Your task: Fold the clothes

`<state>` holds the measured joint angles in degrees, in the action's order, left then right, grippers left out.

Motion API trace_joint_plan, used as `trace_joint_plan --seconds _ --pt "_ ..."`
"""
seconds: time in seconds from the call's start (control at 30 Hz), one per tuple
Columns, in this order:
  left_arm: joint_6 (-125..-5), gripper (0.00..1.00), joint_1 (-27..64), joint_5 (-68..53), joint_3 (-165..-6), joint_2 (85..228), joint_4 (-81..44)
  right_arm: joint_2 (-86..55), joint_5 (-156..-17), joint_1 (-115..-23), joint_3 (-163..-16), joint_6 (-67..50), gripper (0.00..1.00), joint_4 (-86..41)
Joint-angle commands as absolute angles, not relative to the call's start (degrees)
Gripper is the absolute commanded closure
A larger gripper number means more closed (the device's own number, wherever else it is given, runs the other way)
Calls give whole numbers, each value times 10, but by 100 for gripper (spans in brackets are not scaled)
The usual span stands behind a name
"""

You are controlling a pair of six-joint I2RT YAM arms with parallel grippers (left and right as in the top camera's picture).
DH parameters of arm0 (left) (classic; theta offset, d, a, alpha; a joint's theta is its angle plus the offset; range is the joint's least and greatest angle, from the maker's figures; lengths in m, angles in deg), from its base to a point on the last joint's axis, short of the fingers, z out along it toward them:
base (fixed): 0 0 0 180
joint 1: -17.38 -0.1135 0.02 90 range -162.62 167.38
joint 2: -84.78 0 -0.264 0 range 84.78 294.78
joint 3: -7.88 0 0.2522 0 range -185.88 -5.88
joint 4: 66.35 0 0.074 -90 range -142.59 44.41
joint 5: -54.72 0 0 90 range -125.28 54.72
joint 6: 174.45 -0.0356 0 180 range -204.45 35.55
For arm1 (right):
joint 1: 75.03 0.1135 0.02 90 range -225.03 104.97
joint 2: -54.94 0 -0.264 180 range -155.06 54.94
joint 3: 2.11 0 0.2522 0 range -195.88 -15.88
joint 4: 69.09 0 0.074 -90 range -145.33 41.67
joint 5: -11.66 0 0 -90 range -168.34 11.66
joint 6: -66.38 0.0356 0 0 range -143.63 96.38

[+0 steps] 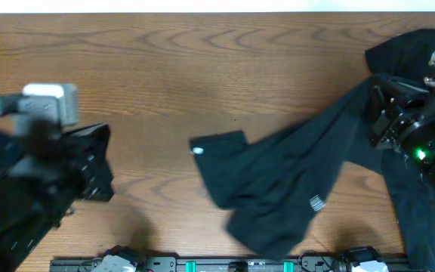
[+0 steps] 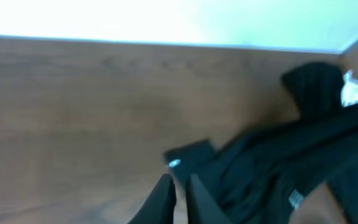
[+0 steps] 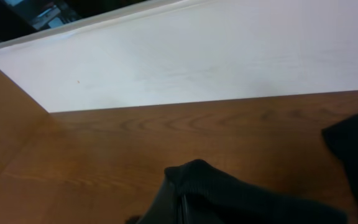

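The clothes [image 1: 293,181], at least two black garments, lie crumpled across the middle right of the wooden table [image 1: 165,68]. A tiny white logo [image 1: 197,151] marks the left corner and white lettering [image 1: 317,202] sits lower down. The right gripper [image 1: 377,106] is shut on a raised ribbed fold [image 3: 229,186], so fabric stretches from it down to the table; its fingers [image 3: 182,202] are mostly buried in cloth. The left gripper [image 1: 100,162] hovers blurred at the far left, well apart from the clothes. Its fingers [image 2: 166,193] stand almost together with nothing between them, and the logo [image 2: 174,163] shows just beyond them.
A white wall [image 3: 229,56] runs along the table's far edge. A wooden side panel [image 3: 5,124] rises on one side in the right wrist view. A rail with the arm bases [image 1: 232,264] lines the near edge. Bare wood lies between the left arm and the clothes.
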<state>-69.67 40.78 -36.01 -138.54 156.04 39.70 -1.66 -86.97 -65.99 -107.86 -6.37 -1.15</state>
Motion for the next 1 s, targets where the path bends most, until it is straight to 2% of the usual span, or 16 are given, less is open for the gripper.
trace_joint_plan --seconds 0.0,0.03,0.13,0.4,0.63,0.97 --pt "-705 83 405 -334 -1351 1585 442 -18 -883 -665 -1089 -76 99 -16" --pt "-705 78 405 -323 -1339 1591 442 -19 -883 -665 -1089 -76 99 -16" --pt "-705 73 405 -278 -1302 1614 442 -23 -882 -665 -1089 -81 99 -19" --pt "-743 73 411 -206 -1231 1678 411 -67 -876 -665 -1089 -67 99 -70" --pt "-746 73 412 -197 -1231 1669 352 -109 -911 -665 -1100 -34 99 -247" --pt "-747 73 427 -164 -1231 1664 322 -210 -840 -660 -1263 -17 99 -291"
